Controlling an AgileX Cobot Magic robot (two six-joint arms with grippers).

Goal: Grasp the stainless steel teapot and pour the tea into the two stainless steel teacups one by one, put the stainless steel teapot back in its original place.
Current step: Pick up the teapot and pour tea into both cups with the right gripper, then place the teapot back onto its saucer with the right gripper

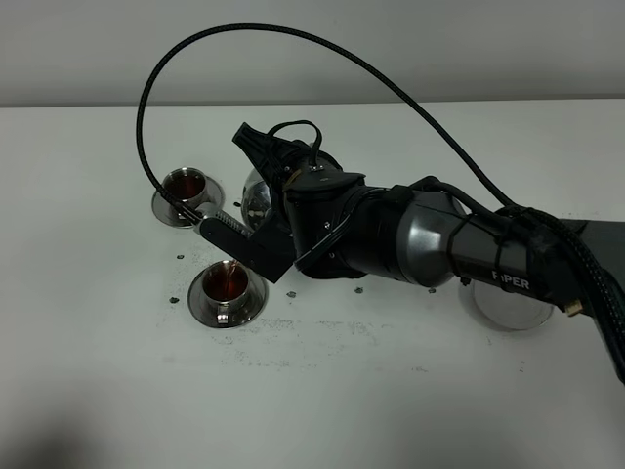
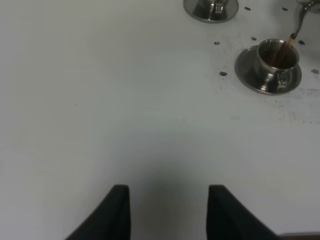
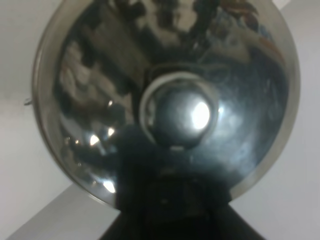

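My right gripper [image 1: 278, 210] is shut on the stainless steel teapot [image 1: 256, 193] and holds it tilted above the table at left centre. In the right wrist view its domed lid and knob [image 3: 180, 112] fill the picture. Two stainless steel teacups stand on saucers: the far one [image 1: 186, 188] and the near one [image 1: 227, 285], and both hold reddish tea. In the left wrist view the thin spout [image 2: 301, 15] hangs over the near cup [image 2: 277, 57] and a brown stream runs into it; the other cup [image 2: 210, 6] is at the edge. My left gripper [image 2: 167, 212] is open, empty and well away from the cups.
A round steel dish [image 1: 508, 305] lies on the white table [image 1: 322, 391] at the right, partly under my right arm. A black cable [image 1: 322, 39] loops high over the cups. Small dark specks [image 2: 223, 73] dot the table around the saucers.
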